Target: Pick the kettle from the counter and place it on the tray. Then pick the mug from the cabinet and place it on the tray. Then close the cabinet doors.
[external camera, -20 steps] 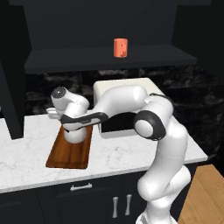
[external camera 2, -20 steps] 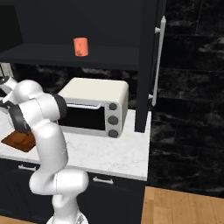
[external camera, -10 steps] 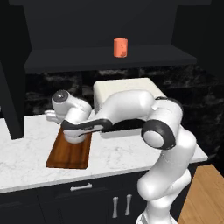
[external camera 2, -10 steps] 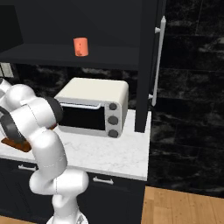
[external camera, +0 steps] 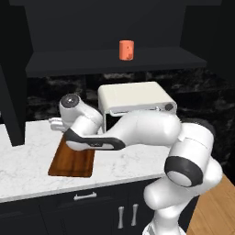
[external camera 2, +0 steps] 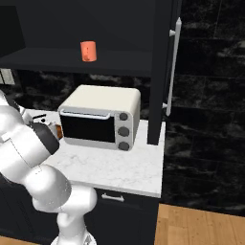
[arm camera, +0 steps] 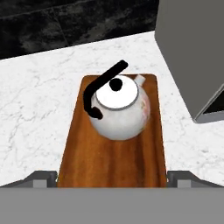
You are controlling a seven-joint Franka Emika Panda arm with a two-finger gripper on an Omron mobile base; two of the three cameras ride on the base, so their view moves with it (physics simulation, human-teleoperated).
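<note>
I see the kettle (arm camera: 119, 107) standing upright on the far half of the tray (arm camera: 113, 162). My gripper (arm camera: 113, 178) is above it, fingers wide apart, holding nothing. The mug (external camera: 126, 49) stands on the cabinet (external camera: 114, 62) shelf.

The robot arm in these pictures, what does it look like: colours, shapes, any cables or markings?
The arm has smooth, rounded glossy white shells with dark grey to black rings at the joints. One joint ends in a round grey cap. A dark band runs along the forearm. No loose cables or printed markings are visible. The tool has small grey finger tips.
</note>
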